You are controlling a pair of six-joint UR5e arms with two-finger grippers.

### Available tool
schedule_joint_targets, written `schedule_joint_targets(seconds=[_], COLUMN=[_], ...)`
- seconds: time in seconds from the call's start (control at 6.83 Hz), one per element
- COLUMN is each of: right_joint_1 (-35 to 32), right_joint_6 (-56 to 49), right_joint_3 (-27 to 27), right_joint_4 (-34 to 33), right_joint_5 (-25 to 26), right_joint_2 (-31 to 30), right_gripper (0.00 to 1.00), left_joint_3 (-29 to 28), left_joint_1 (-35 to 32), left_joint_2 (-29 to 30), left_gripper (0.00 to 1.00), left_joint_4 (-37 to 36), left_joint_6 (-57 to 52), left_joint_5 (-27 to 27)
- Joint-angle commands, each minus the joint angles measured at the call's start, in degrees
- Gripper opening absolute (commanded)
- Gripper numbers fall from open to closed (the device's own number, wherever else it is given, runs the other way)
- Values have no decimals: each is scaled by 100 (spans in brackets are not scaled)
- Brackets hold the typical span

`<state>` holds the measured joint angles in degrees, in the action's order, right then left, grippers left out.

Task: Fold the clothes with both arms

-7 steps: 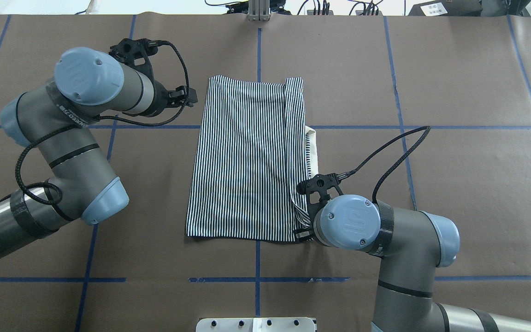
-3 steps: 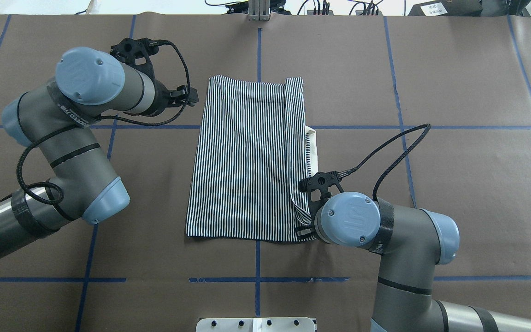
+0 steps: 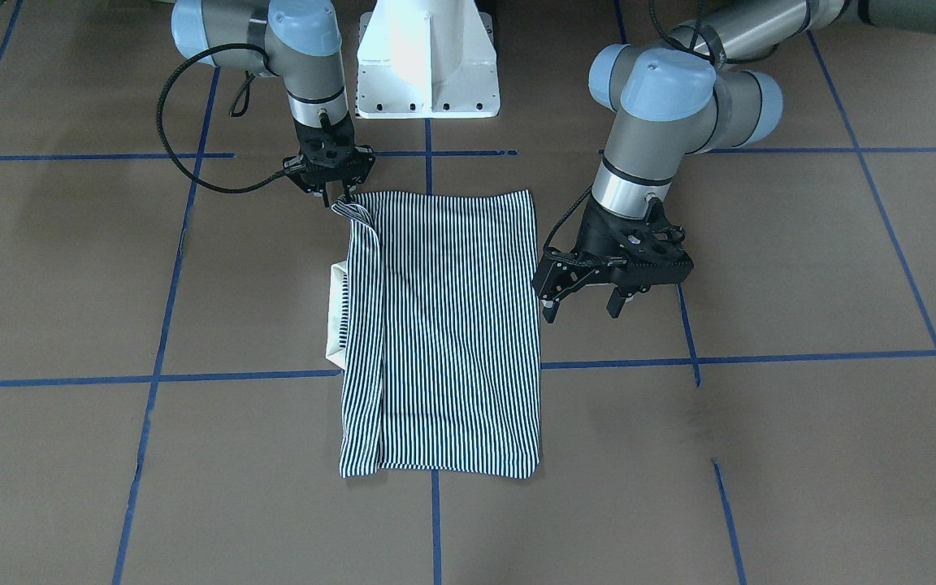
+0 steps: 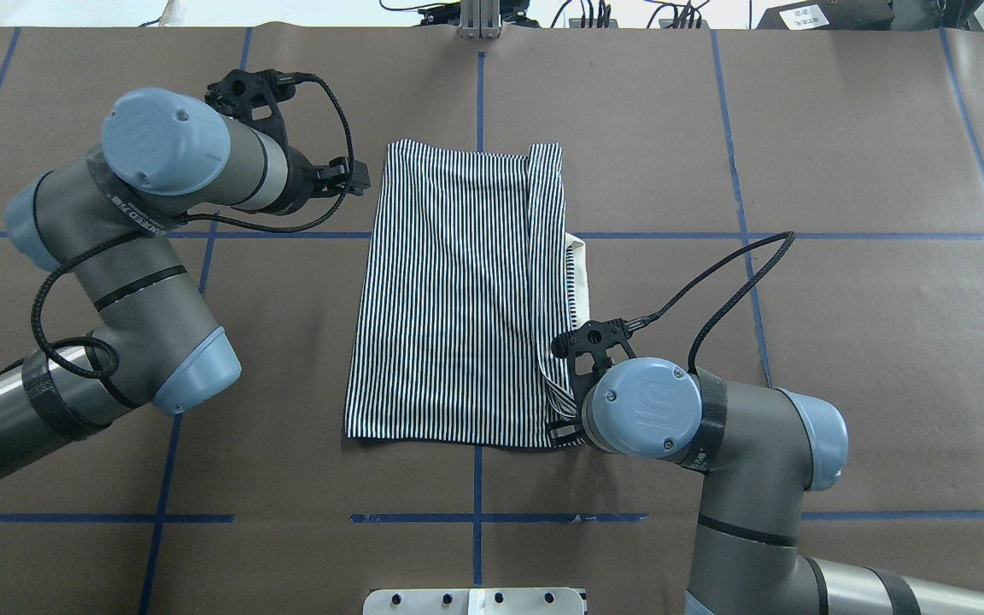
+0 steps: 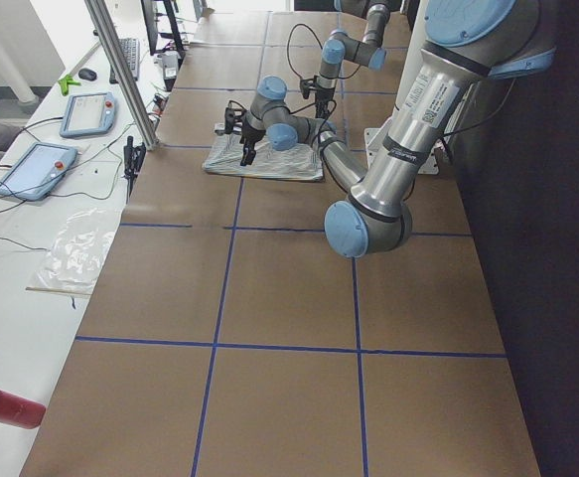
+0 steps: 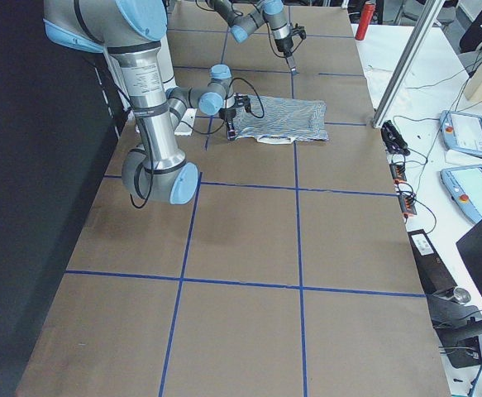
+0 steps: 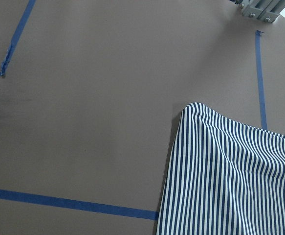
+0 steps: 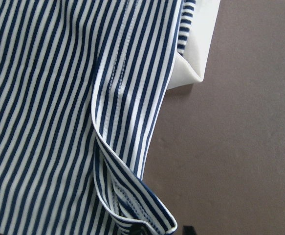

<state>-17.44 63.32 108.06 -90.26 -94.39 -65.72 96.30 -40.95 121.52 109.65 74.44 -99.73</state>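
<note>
The polo shirt (image 4: 458, 290) is seen laid flat in the middle of the table (image 4: 868, 154), folded lengthwise into a long striped rectangle that straddles the centre blue tape line (image 4: 480, 94). A narrow flap is folded over along the robot's right-hand edge, and a strip of the cream collar (image 4: 580, 272) is left showing from under that edge, about halfway along it.

The left gripper (image 3: 581, 310) is held just beside the shirt's left edge, towards the far end. Its fingers (image 3: 548, 311) are spread wide apart and nothing is held between them. The nearer fingertip is seen close to the striped edge, but no contact with the cloth can be made out. In the left wrist view only the shirt's far left corner (image 7: 230, 181) and bare table are shown.

The right gripper (image 3: 338, 197) is pointed down at the shirt's near right corner, where the folded flap ends. The hem (image 8: 127, 205) there is seen curled up off the table and drawn towards the camera in the right wrist view, with one black fingertip (image 8: 186, 229) showing just beside it on the table side. The other fingertip is seen dark against the striped cloth. The fingers look close together in the front-facing view, but whether the hem is actually clamped between them cannot be told.
</note>
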Motion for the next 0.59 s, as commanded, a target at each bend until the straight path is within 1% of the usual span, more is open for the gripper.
schedule_joint_targets(seconds=[0.0, 0.29, 0.44], right_joint_1=[4, 12, 21], right_joint_6=[-4, -4, 23], right_joint_3=[-39, -92, -135], right_joint_4=[0, 9, 9], right_joint_5=[0, -9, -9], right_joint_2=[7, 24, 25], right_gripper=[40, 40, 37], left_joint_3=[21, 21, 30], left_joint_1=[-1, -1, -1], left_joint_2=[12, 12, 12], left_gripper=[100, 100, 100], left_joint_4=[-5, -5, -5], left_joint_6=[0, 0, 0], left_joint_5=[-3, -3, -3])
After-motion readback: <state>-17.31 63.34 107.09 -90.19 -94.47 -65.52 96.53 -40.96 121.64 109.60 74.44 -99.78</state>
